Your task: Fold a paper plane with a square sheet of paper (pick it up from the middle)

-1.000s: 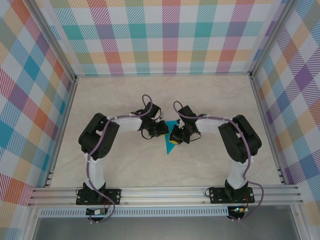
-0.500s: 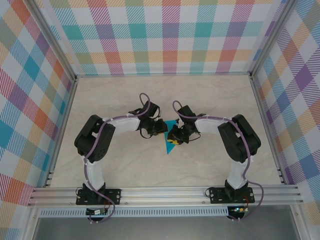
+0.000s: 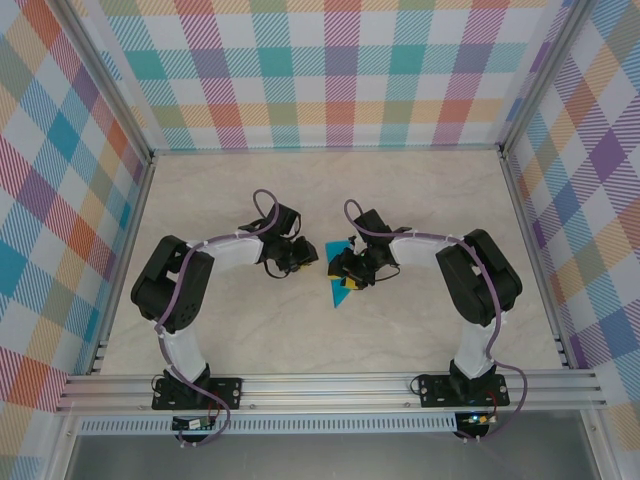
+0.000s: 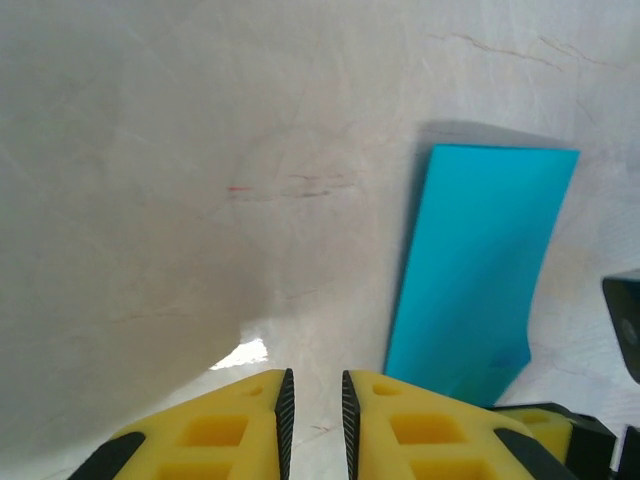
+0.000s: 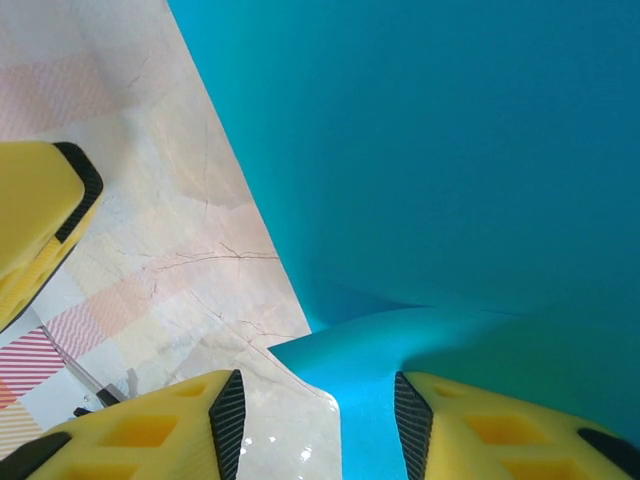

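**Partway folded, no plane yet**

The square sheet of paper [image 4: 480, 270] lies in the middle of the desk [image 3: 420, 200], between the two arms. It is creased down to a narrow, layered teal strip, so the early folds look done. I'd judge the wing creases and the final dart shape are left to do. The right pincer [image 5: 315, 400] stands open astride a raised flap, not squeezing it. The left pincer [image 4: 316, 400] is nearly closed on nothing, just beside the paper's edge.

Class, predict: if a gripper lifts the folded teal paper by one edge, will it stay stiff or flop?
Probably flop: the folded teal paper bows up in a curl at the right gripper. Likely light and apt to slide when pushed, lying thin and flat on the smooth table.
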Available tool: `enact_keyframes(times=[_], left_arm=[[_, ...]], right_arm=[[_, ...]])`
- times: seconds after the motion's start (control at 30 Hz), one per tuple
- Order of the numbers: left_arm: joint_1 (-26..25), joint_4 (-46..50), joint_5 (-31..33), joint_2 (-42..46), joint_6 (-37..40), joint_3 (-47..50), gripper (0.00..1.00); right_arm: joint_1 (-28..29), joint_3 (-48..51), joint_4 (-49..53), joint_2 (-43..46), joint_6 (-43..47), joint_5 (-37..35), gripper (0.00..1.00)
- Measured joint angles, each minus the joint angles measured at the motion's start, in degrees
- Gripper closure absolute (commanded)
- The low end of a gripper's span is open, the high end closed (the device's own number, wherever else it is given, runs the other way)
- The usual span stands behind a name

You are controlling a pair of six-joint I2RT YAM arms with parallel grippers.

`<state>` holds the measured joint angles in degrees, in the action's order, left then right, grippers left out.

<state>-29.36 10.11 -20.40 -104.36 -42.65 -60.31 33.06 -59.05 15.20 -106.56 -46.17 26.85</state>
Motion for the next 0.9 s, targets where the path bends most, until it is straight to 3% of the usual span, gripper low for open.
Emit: enact_keyframes(times=[0.33, 0.6, 0.9], left_arm=[[-0.24, -3.72, -7.74, 0.39, 0.15, 0.61, 0.8], [-2.14, -4.48, -10.71, 0.39, 0.42, 0.92, 0.84], [-4.79, -4.28, -11.69, -0.63, 1.29, 0.81, 0.98]], right_arm=[[-0.04, 0.35, 0.48, 0.0, 0.2, -0.96, 0.69], [-0.04, 1.09, 0.87, -0.02, 0.7, -2.32, 0.99], [-0.09, 1.14, 0.9, 0.0, 0.79, -2.32, 1.0]])
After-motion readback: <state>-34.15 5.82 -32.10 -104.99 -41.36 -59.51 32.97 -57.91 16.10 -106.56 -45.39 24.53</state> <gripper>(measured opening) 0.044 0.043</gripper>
